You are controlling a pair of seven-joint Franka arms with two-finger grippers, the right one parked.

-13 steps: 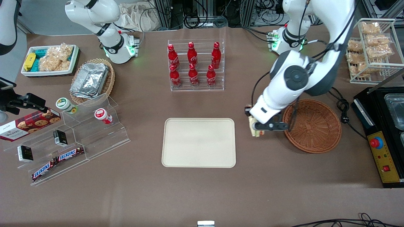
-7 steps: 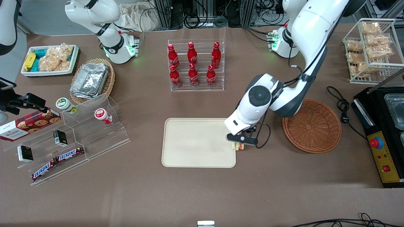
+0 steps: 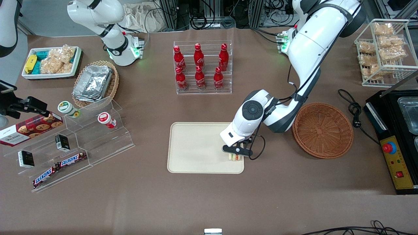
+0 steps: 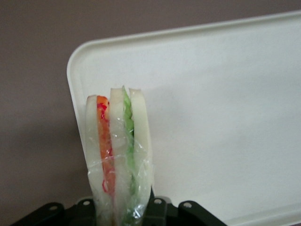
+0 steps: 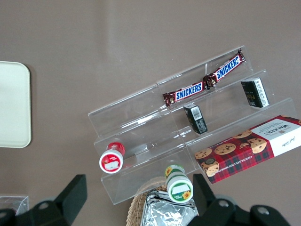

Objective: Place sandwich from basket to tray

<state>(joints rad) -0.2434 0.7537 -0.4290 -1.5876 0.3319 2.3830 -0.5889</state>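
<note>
Brown desk, tray [image 3: 196, 147] at centre | change: jaws [image 3: 235, 155] carried the sandwich [image 3: 235, 157] from beside the basket [image 3: 322, 130] to above the tray's corner nearest that basket, so lowering and release appear to remain | sandwich [image 4: 118, 155] upright, pinched at its base between the jaws, tip protruding.

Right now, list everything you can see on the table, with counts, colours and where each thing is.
sandwich: 1, white with orange and green, held over the tray's corner nearest the basket
tray: 1, cream, table middle
basket: 1, reddish-brown, working arm's end
cola bottles: 6, red, clear rack above the tray
foil containers: a stack, silver, tan basket
Snickers bars: 2, brown, clear stepped stand
cookie box: 1, red, same stand
gripper: 1, black, shut on the sandwich above the tray
</note>
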